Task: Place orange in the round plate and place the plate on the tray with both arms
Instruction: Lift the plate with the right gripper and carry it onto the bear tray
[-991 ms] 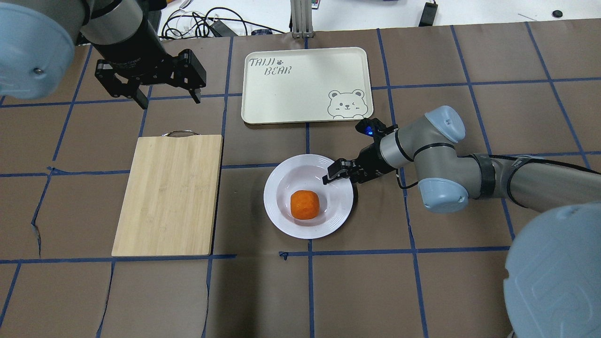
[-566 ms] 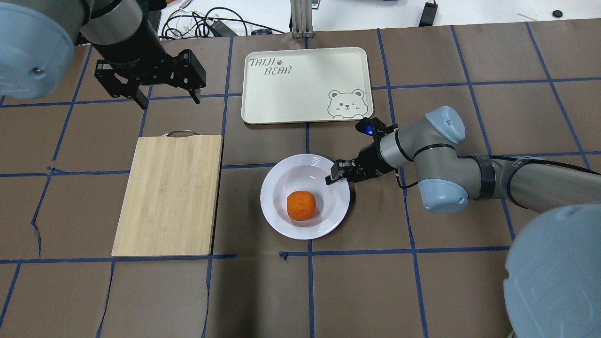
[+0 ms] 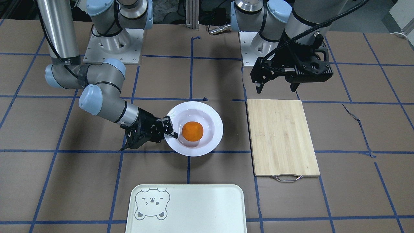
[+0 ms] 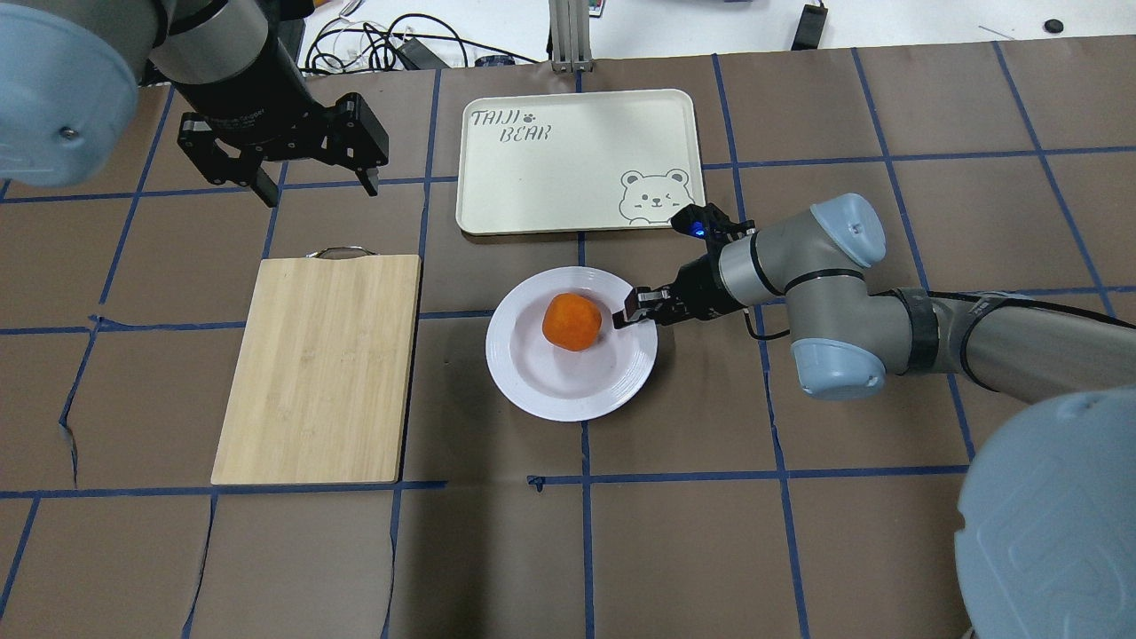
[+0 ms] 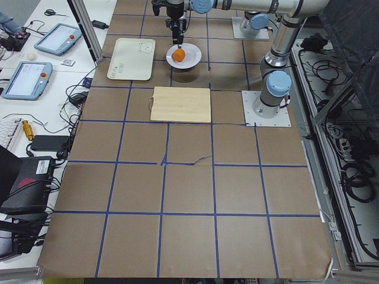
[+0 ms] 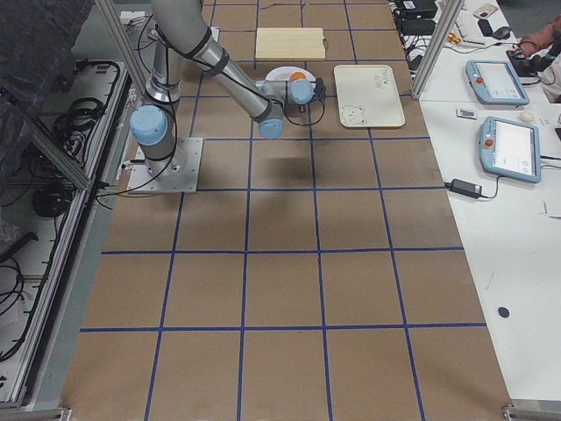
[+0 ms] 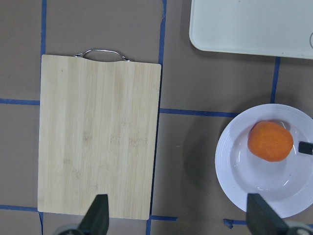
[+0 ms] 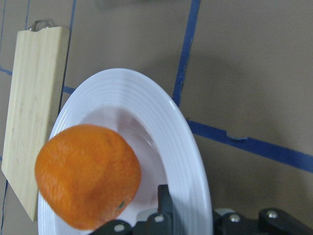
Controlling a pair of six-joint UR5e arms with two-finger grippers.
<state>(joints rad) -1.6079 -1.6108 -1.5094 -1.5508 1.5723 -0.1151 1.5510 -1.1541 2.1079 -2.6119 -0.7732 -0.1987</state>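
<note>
On the table: brown paper with a blue tape grid [image 4: 799,550]; all task items sit on it.
cutting board: bamboo, metal handle [image 4: 319,368], flat, on the robot's left, well apart from the plate. Not part of the task.
tray: cream, bear outline [image 4: 568,177], on the far side from the robot, nothing on it. Near the plate, not touching.
round plate: glossy white [image 4: 550,390], between board and right arm, just short of the tray. Can't tell if it is off the table or tilted.
right gripper: [image 4: 628,313] low and sideways at the plate's rim on the robot's right. Jaws narrow, pinching the rim; wrist view shows one finger on top of the rim.
left gripper: [image 4: 319,191] up high over the board, jaws wide, nothing in them. Far from the plate.
orange: [image 4: 572,321] loose in the plate's sunken centre, toward the tray side, near the right gripper's tip.
handling, plate: probably stiff, glazed, slippery, breakable; a one-sided pinch likely lets it sag or twist.
handling, orange: light, firm, round; likely rolls with any tilt, though the well should catch it.
where to hold: rim only. The left gripper should probably take the opposite rim, board side, and the plate should stay level.
</note>
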